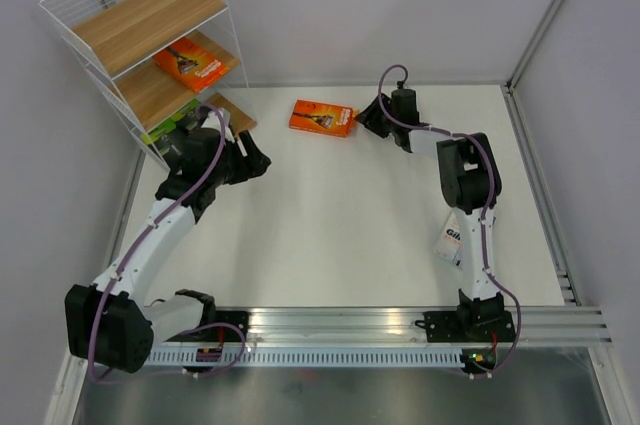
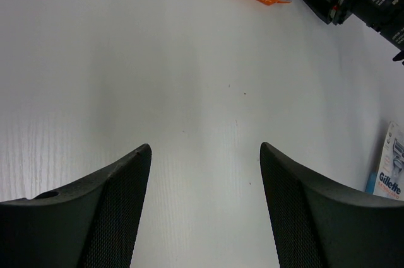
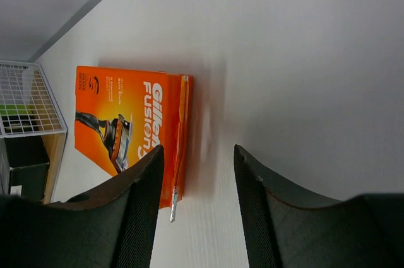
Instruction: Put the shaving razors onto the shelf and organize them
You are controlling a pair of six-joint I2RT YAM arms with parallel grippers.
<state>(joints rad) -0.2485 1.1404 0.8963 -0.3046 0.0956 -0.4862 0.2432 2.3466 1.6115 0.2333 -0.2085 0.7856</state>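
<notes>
Right gripper [image 3: 199,176] is hanging low over the far middle of the table [image 1: 340,235], its jaws standing at a middling gap with nothing pinched. In the wrist view the right-hand edge of the orange pack [image 3: 123,126] is lying within that gap, and I cannot tell whether either finger is touching it. Left gripper [image 2: 205,148] is standing wide and empty over bare table, near the foot of the shelf [image 1: 140,20] at the far left.

I am judging the orange pack to be light, stiff card with a glossy face. It is lying flat, so a pinch from straight above is finding little to bite, and the smooth table is likely to let it slide away. Taking it by the edge across its thickness, or tipping that edge up first, is looking like the safer hold. A hard squeeze is risking a dented box.

A second orange pack [image 1: 190,63] is lying on the shelf's middle board. Lime-ended packs [image 1: 165,132] are showing on the lowest board, partly hidden by the left arm, so I cannot count them. The white-and-blue Gillette pack [image 1: 450,240] is lying at the right of the table, partly behind the right arm.

The table is looking white, level and plain, with pale walls [image 1: 420,5] closing it in at the far side and at both ends. The shelf's top board is showing bare, but the gaps between tiers are looking tight for a wrist, so I am expecting to feed packs in edge first.
</notes>
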